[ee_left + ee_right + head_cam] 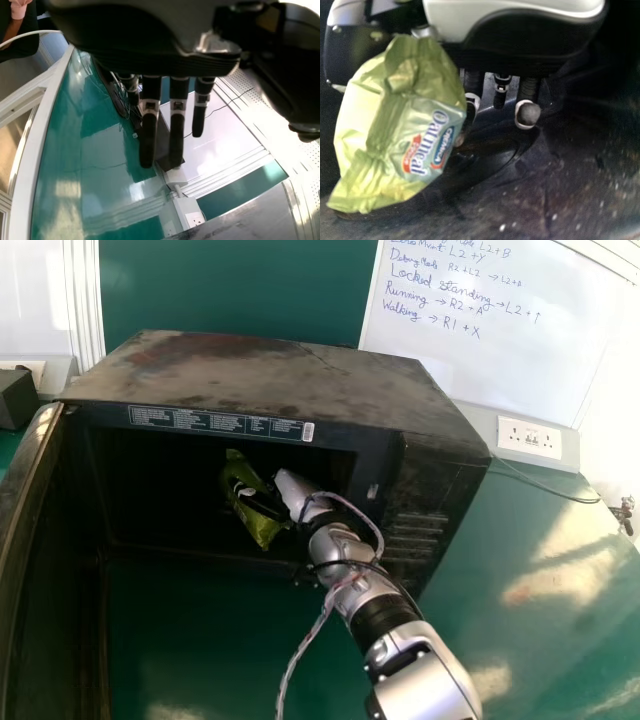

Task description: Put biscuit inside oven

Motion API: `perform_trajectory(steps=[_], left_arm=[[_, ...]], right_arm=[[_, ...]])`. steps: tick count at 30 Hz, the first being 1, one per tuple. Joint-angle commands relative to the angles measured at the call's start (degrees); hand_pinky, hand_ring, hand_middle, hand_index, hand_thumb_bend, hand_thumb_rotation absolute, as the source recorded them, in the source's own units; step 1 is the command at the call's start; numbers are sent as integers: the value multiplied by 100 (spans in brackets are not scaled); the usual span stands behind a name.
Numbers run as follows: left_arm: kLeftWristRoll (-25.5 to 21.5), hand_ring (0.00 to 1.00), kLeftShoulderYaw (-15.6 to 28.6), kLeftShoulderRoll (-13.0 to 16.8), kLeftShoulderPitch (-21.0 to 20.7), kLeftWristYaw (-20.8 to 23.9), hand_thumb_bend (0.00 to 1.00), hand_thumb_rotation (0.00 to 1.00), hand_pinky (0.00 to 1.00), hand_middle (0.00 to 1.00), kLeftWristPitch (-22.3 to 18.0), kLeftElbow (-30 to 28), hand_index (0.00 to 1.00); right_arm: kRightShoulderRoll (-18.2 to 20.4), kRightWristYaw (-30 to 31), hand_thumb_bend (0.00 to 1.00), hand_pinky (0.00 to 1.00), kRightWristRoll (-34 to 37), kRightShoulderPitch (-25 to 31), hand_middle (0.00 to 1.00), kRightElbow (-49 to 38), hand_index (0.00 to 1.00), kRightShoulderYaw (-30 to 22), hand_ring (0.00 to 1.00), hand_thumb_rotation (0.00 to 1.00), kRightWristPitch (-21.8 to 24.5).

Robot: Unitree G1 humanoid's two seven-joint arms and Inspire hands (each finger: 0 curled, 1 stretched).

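A: Noticed what first, at the near side?

B: Saw the right arm [385, 625] from the bottom edge of the head view, above the green table [200, 650], directed into the oven [260, 380].

A: And of the left hand [177, 110], in the left wrist view?

B: Found above the table, with fingers straight and slightly spread.

A: Observed what at the oven's front?

B: Saw the door [32, 460] standing open, on the robot's left.

A: Then looked inside?

B: Yes. Met there the right hand [295, 490], and beside it, on its left, the green biscuit packet [262, 525], within the opening. Was tilted, with its lower end toward the front.

A: Found the right fingers how?

B: Saw them bent in the right wrist view, with one against the packet's side and another curled apart from it. Seemed to be pinching the packet with the thumb, but could not tell this surely, because of the packet in front.

A: And farther away?

B: Noted a white socket panel [540, 440] behind the oven, toward the robot's right. Saw behind these a whiteboard [520, 350] with handwriting, and on its left a dark green wall panel [230, 290].
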Motion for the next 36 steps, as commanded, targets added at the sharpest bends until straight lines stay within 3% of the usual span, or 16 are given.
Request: perform_trajectory(steps=[1, 2, 6, 20, 24, 27, 36], left_arm=[[-31, 75, -22, -458, 224, -9, 66, 70, 61, 78, -10, 22, 84], [-16, 74, -25, -455, 225, -5, 66, 70, 59, 78, -9, 20, 84], [32, 83, -12, -421, 236, -12, 65, 70, 71, 85, -90, 63, 85], [70, 76, -204, -519, 436, 103, 65, 67, 61, 80, -226, 63, 82], [133, 85, -220, -483, 497, 145, 65, 65, 72, 86, -288, 98, 83], [123, 86, -231, -480, 492, 188, 64, 66, 75, 87, -352, 146, 83], [80, 86, -242, -454, 541, 185, 63, 68, 74, 89, -494, 221, 87]], right_arm=[[14, -65, 57, 1, -46, -191, 8, 72, 11, 37, 5, 0, 14], [16, -69, 57, 1, -66, -199, 8, 86, 11, 57, 5, 0, 17], [29, -30, 55, 1, -107, -229, 8, 124, 11, 87, 5, 0, 46], [48, -210, 57, 1, -321, -68, 8, 181, 11, 270, 5, 0, -10], [66, -248, 56, 1, -327, -31, 8, 197, 11, 282, 4, 0, -39], [62, -255, 58, 1, -391, -27, 9, 211, 12, 345, 5, 0, -67], [2, -243, 59, 1, -578, 25, 9, 256, 13, 502, 5, 0, -111]])
